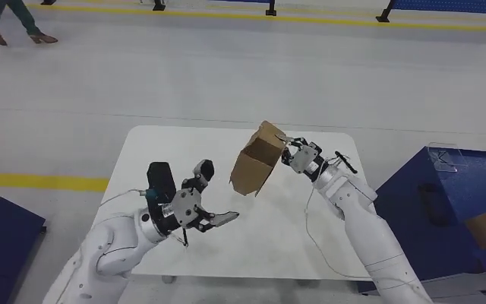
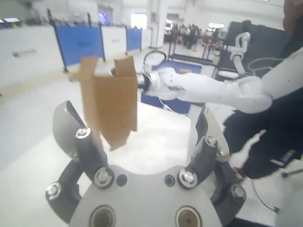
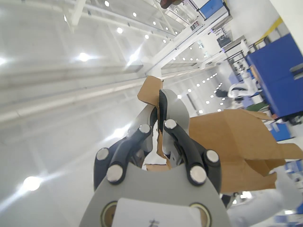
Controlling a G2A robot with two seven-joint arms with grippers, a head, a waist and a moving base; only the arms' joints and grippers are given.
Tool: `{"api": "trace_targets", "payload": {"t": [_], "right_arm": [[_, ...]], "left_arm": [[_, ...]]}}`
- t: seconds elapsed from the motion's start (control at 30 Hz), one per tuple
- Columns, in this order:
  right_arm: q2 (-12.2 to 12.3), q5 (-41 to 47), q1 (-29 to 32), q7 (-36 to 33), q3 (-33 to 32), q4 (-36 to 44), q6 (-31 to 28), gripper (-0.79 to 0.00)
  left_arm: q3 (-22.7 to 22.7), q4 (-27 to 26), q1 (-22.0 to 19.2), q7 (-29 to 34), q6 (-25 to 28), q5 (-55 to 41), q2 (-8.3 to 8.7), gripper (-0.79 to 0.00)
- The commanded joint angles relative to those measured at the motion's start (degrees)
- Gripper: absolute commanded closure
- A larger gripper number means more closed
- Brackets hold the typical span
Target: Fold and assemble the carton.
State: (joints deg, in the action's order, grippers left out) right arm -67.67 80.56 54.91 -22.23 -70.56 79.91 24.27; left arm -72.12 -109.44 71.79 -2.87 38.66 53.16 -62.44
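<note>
In the middle of the top view, the brown cardboard carton (image 1: 258,161) hangs tilted above the white surface (image 1: 152,159), opened into a tube but with loose flaps, pinched by the right tool (image 3: 157,105), while the left tool (image 1: 219,191) stands wide and empty, so most folding seems left.

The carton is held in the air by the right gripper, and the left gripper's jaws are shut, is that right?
No. The carton is held in the air by the right gripper, but the left gripper has its jaws open, as the left wrist view shows.
</note>
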Motion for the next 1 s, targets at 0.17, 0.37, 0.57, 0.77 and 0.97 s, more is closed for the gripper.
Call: {"api": "trace_targets", "payload": {"t": [0.17,0.37,0.57,0.77,0.97], "right_arm": [[-0.83,29.79,-1.88,15.36,-0.89,-3.49,21.10,0.000],[-1.00,44.09,-3.24,26.52,-0.90,-4.02,25.08,0.000],[-0.78,45.64,-1.83,28.68,-1.37,-2.20,25.12,0.000],[-0.58,43.29,-0.61,27.61,-1.88,-1.42,24.81,0.000],[-0.33,40.57,0.73,25.09,-2.67,-0.32,25.31,0.000]], "left_arm": [[6.40,6.85,3.75,-30.36,-27.46,36.20,-1.74,-0.785],[10.64,13.01,1.12,-34.24,-38.48,43.72,-3.14,-0.785],[13.61,12.86,-0.43,-36.30,-39.87,46.08,-4.05,-0.785],[14.62,10.84,-0.37,-37.72,-41.33,47.10,-4.59,-0.785],[14.81,9.81,-0.46,-35.20,-40.89,48.13,-4.92,-0.785]]}}
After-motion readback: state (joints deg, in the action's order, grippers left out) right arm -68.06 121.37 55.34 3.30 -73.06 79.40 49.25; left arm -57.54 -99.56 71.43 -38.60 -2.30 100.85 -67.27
